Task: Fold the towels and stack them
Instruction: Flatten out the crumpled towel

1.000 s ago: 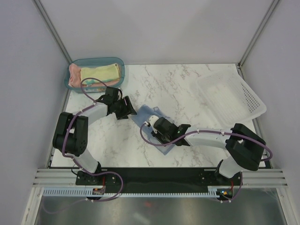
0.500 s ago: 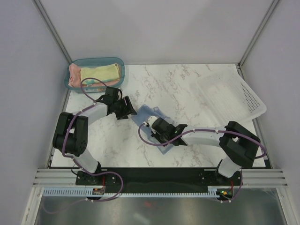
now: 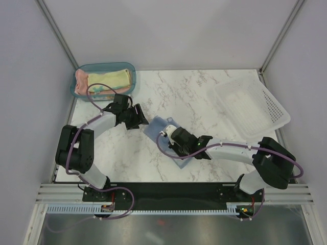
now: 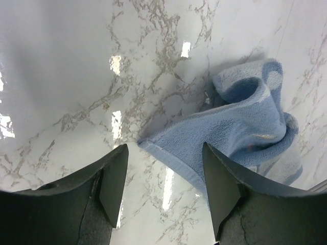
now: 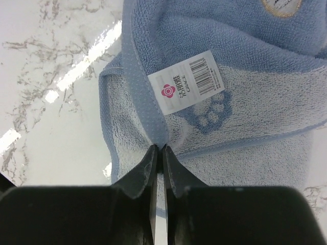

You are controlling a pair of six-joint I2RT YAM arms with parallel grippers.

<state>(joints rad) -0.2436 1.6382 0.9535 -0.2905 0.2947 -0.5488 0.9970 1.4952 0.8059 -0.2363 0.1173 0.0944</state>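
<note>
1. Change from a second ago, top view: right gripper (image 3: pixel 167 142) now sits a little farther from the bases and to the right; its elbow has swung out toward the table's right edge; the jaws have drawn in.
2. Light blue towel (image 3: pixel 156 127) lies mid-table on the marble table (image 3: pixel 214 87); it looks shorter and more bunched than before, with its near end still sticking out on the near side of the right gripper.
3. Left gripper (image 3: pixel 142 121) is nearly unchanged, at the towel's far-left corner.
4. Salmon-pink towel (image 3: pixel 79 82) and pale yellow towel (image 3: pixel 110 79) lie folded in the teal bin (image 3: pixel 104 66), as before; the white basket (image 3: pixel 255 109) stands at far right.
5. Right wrist view only: fingers closed to a thin slit, pinching the towel's stitched hem; a white barcode label (image 5: pixel 186 80) and a darker blue paw print (image 5: pixel 209 115) show just beyond the tips.
6. Left wrist view only: jaws stand wide apart, holding nothing, over bare marble; the towel's corner lies flat between the fingertips, and its far end is curled into a roll.
</note>
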